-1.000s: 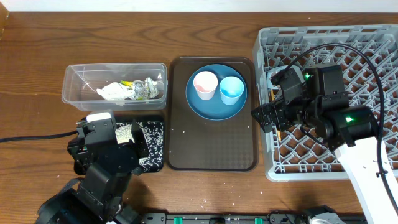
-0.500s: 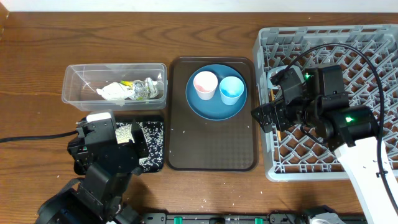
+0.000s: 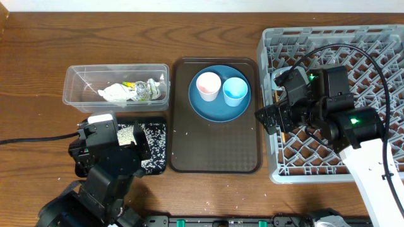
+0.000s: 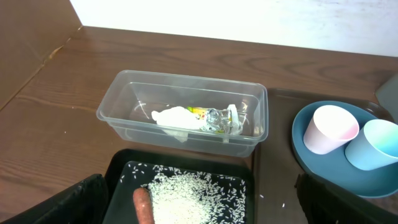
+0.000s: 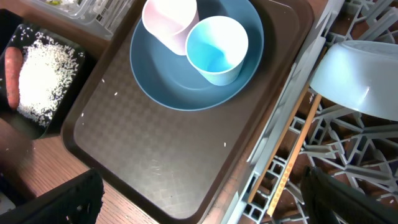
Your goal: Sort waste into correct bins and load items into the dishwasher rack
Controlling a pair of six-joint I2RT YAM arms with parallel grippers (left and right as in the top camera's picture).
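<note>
While both arms hover, status as follows.
- Left gripper (image 4: 205,208): fingers spread wide, empty, above black tray (image 3: 159,157).
- Black tray contents: rice grains (image 4: 193,196), sausage (image 4: 143,206).
- Right gripper (image 5: 205,199): fingers spread wide, empty, over left edge of rack (image 3: 328,44).
- Clear tub (image 3: 74,88) contents: crumpled paper (image 4: 174,117), foil wrapper (image 4: 216,120), yellow-green packet (image 4: 198,112).
- Dark-blue plate (image 3: 218,109) on brown serving tray (image 3: 214,148); pink cup (image 3: 207,85) and light-blue cup (image 3: 235,91) upright on plate, side by side.
- Pale-blue bowl (image 5: 360,78) inverted in rack; chopsticks (image 5: 292,162) lying along rack's left wall.

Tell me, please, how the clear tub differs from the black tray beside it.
The clear tub is see-through and deep; the black tray is opaque and shallow. The tub holds crumpled paper and wrappers; the tray holds rice and a sausage. Both are rectangular.
</note>
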